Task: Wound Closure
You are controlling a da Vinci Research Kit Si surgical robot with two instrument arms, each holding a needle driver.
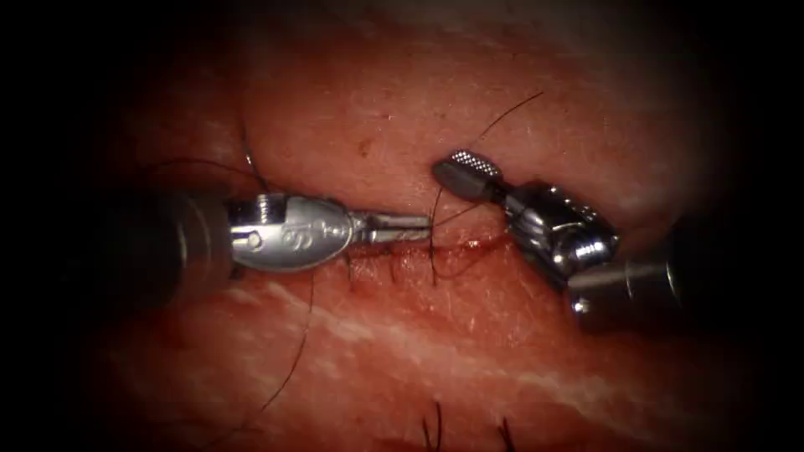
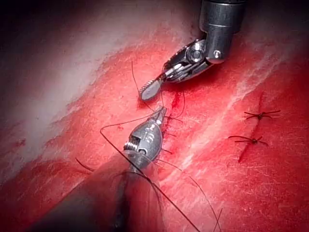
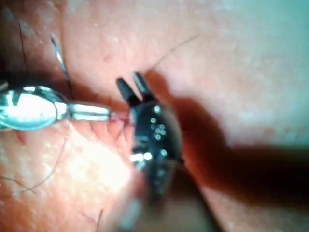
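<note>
My left tool (image 1: pixel 419 228) was clenched on the thread (image 1: pixel 433 251) at the cut (image 1: pixel 469 247), my right tool (image 1: pixel 466 172) gaped empty just beside, needle showing by my left tool; a hard tug might've snapped thread or torn the tissue (image 1: pixel 402 125).

I've got my left silver needle driver (image 1: pixel 419 228) lying along the dark red cut (image 1: pixel 469 248), jaws closed on the thin black thread (image 1: pixel 433 251) right at the wound line. My right steel tool (image 1: pixel 466 173) sits just beside it, jaws parted, so the gap between the tips is tight. Loose loops of thread cross the pale pink tissue (image 1: pixel 402 125) on the left. Above the cut the surface is open; tied black stitches (image 2: pixel 251 140) lie well apart.
</note>
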